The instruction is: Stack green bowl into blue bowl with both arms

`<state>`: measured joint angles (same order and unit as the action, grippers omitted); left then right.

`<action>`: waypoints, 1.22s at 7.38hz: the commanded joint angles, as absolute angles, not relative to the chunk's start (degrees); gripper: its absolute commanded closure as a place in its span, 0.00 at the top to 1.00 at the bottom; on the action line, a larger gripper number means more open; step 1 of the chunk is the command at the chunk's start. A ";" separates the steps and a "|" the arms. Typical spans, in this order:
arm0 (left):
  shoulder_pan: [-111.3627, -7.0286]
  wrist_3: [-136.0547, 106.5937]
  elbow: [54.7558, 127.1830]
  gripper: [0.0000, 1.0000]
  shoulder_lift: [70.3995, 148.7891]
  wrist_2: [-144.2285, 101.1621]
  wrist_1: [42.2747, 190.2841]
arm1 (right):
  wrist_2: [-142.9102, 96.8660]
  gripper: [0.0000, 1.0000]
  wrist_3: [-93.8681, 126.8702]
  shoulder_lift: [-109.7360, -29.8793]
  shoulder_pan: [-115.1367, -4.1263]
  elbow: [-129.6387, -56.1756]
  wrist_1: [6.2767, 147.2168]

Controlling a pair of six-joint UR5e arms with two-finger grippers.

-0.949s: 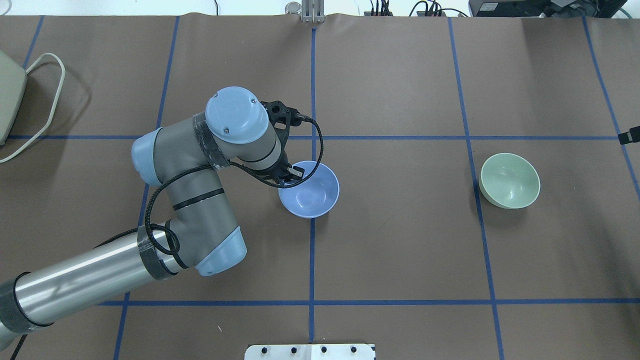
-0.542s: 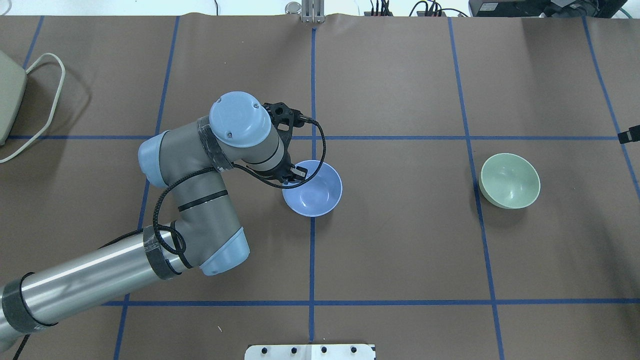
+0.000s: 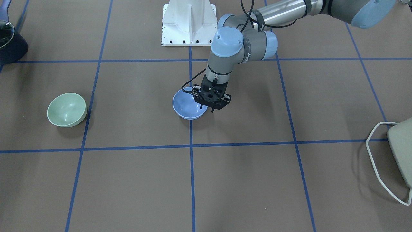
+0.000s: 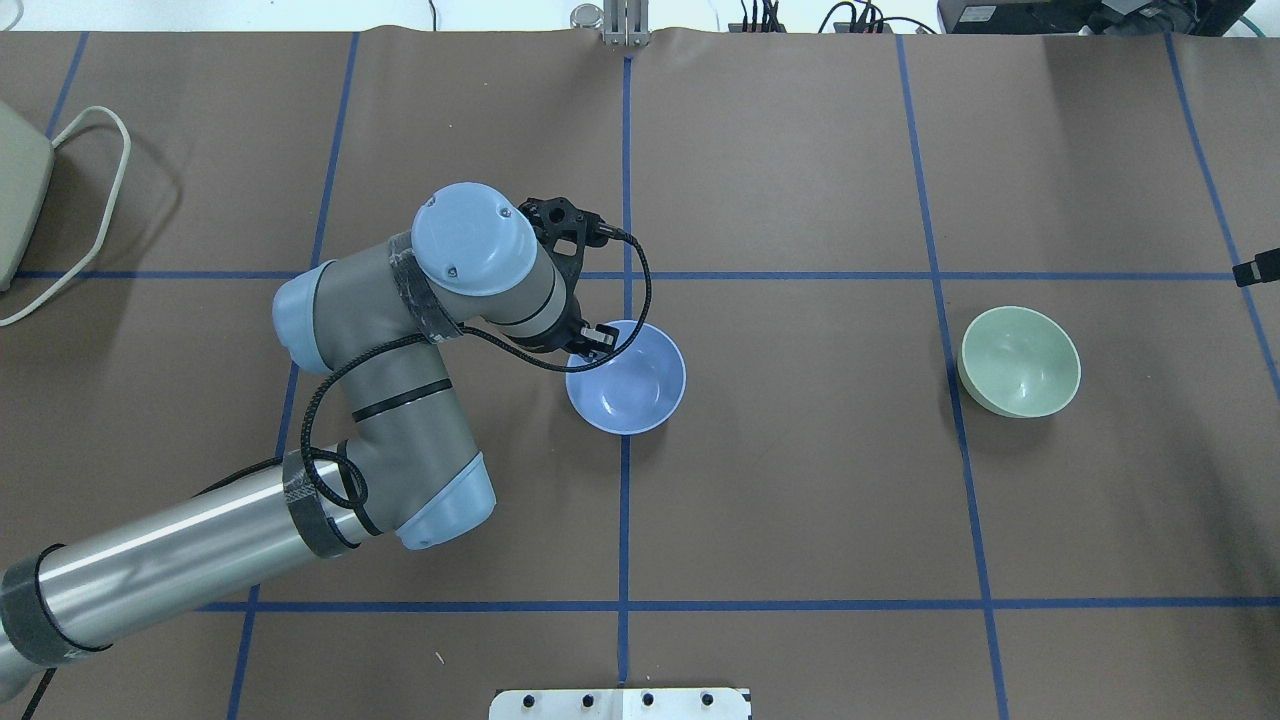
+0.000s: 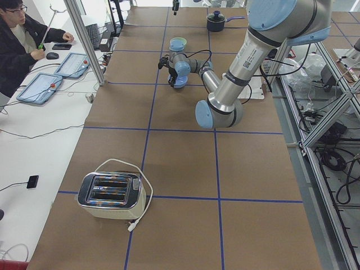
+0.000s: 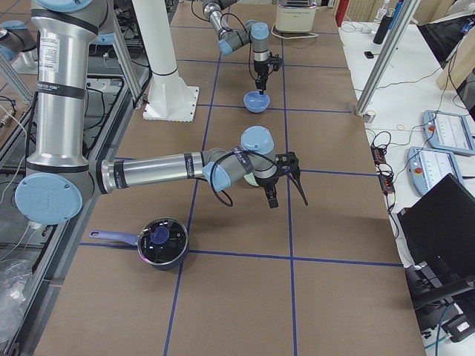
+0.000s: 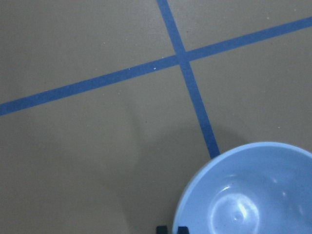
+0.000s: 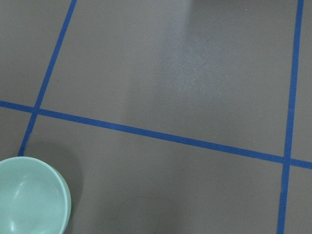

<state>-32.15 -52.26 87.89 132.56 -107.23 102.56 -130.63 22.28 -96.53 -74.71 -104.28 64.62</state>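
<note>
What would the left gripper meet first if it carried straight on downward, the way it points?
The blue bowl. The left gripper points down at its rim with one finger inside, so the bowl's wall comes first, then probably the table, though depth is unclear.

We saw a brown table (image 4: 800,500) gridded with blue tape (image 4: 622,520), a toaster (image 5: 109,195), and a white side desk (image 5: 34,129).

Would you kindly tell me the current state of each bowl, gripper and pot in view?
Periwinkle-blue plastic bowl: upright, empty, not gripped.
Pale mint-green plastic bowl: upright, empty, untouched.
Left gripper: opening at the blue bowl's rim.
Right gripper: open or shut, cannot tell.
Dark saucepan: lidded.
</note>
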 commanded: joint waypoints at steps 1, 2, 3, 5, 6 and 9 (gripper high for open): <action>-38.11 -50.29 94.62 0.99 129.49 -112.80 96.29 | -130.78 1.00 25.20 -96.42 -73.23 -104.24 64.51; -41.71 -44.01 100.92 0.99 124.94 -113.72 91.98 | -130.43 1.00 28.10 -95.98 -70.86 -104.33 63.73; -46.97 -35.59 105.51 0.99 121.50 -115.47 87.32 | -129.82 1.00 32.21 -95.98 -68.14 -104.33 61.02; -61.53 -18.72 108.72 0.99 111.50 -121.96 84.64 | -123.08 1.00 38.12 -95.63 -60.33 -104.24 58.45; -70.40 -7.76 108.11 0.99 107.01 -127.13 84.20 | -121.31 1.00 40.06 -94.67 -57.51 -104.33 59.06; -95.13 10.17 104.69 0.99 93.47 -143.06 83.49 | -120.94 1.00 40.43 -93.60 -52.75 -103.98 59.77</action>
<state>-86.11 4.58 106.21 99.12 -137.87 83.41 -121.25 40.25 -93.87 -54.49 -104.09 59.61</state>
